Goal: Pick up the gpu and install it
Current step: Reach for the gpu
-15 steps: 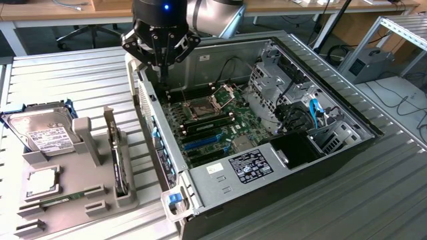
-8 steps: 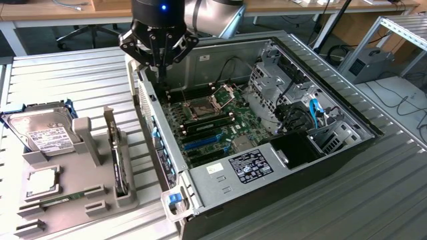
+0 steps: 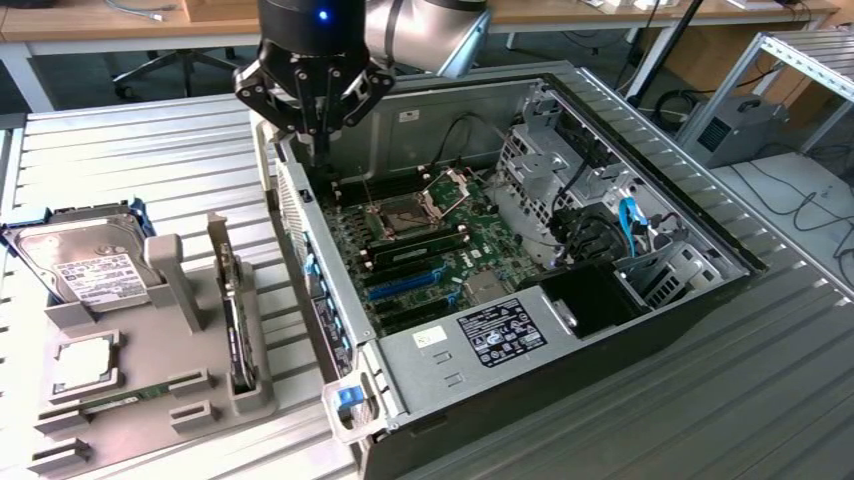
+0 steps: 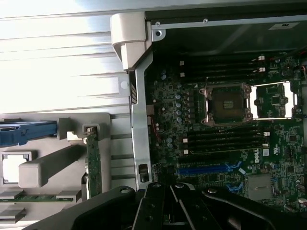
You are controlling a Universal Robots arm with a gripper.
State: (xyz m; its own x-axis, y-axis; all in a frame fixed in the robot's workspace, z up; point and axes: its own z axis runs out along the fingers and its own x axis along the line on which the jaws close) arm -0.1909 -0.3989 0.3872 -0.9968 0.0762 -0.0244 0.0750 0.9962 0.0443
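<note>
Nearest, in the grey moulded holder [image 3: 167, 280] on the slatted metal bench [image 3: 134, 150]: thin flat dark gpu card [image 3: 239, 335] standing on edge, untouched (pick-up not yet done). Beyond, open black computer case [image 3: 441, 420], green motherboard [image 3: 461, 225] slots bare. Farthest, jaws pressed together, empty, hovering over the case's rear corner, well apart from the card
</note>
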